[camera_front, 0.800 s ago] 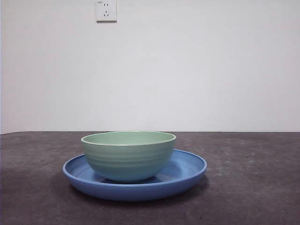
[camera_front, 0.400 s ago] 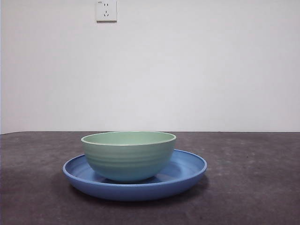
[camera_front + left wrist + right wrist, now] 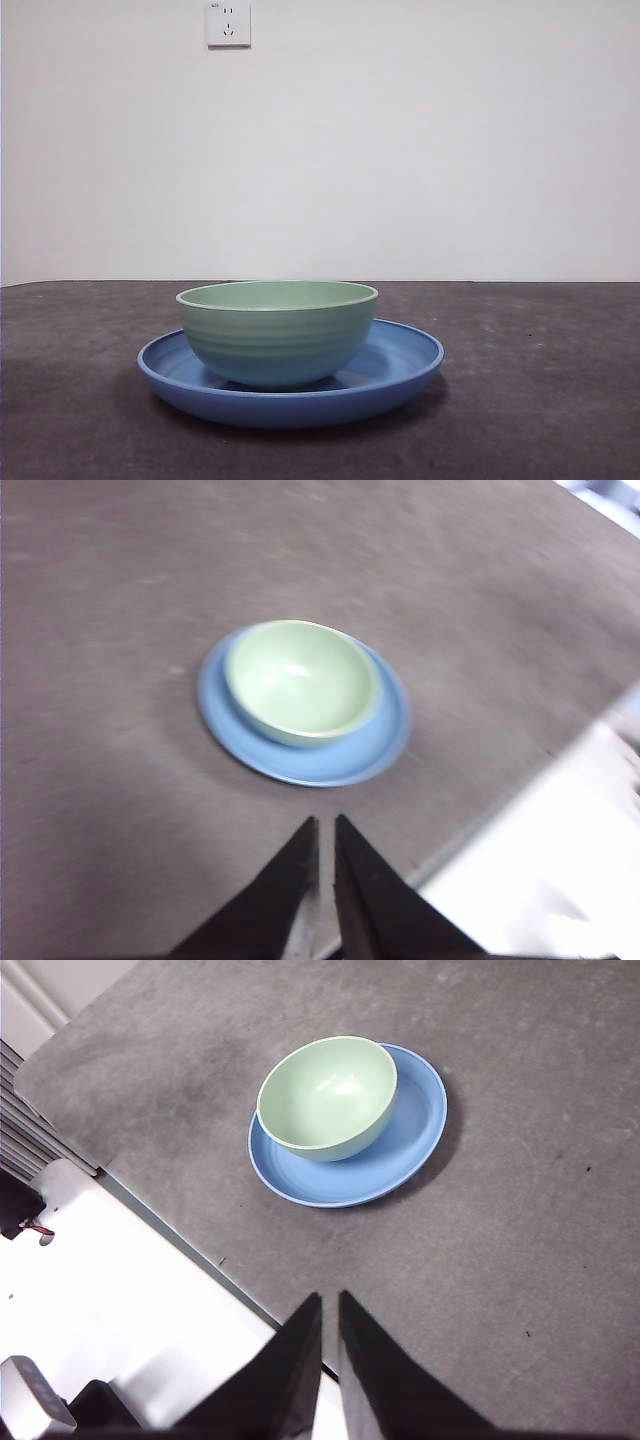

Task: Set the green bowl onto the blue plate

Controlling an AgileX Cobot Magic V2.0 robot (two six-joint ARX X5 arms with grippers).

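The pale green bowl stands upright inside the blue plate, a little left of the plate's middle in the front view. From the left wrist view the green bowl rests on the blue plate, well ahead of my left gripper, whose jaws are shut with nothing between them. In the right wrist view the green bowl sits in the blue plate, far from my right gripper, also shut and empty. No arm appears in the front view.
The dark grey table carries only the plate and bowl. A wall socket is on the white wall behind. The table's edge and white base lie near my right gripper.
The plate and bowl sit a few pixels further right in the front view than before; the wall socket has shifted right too.
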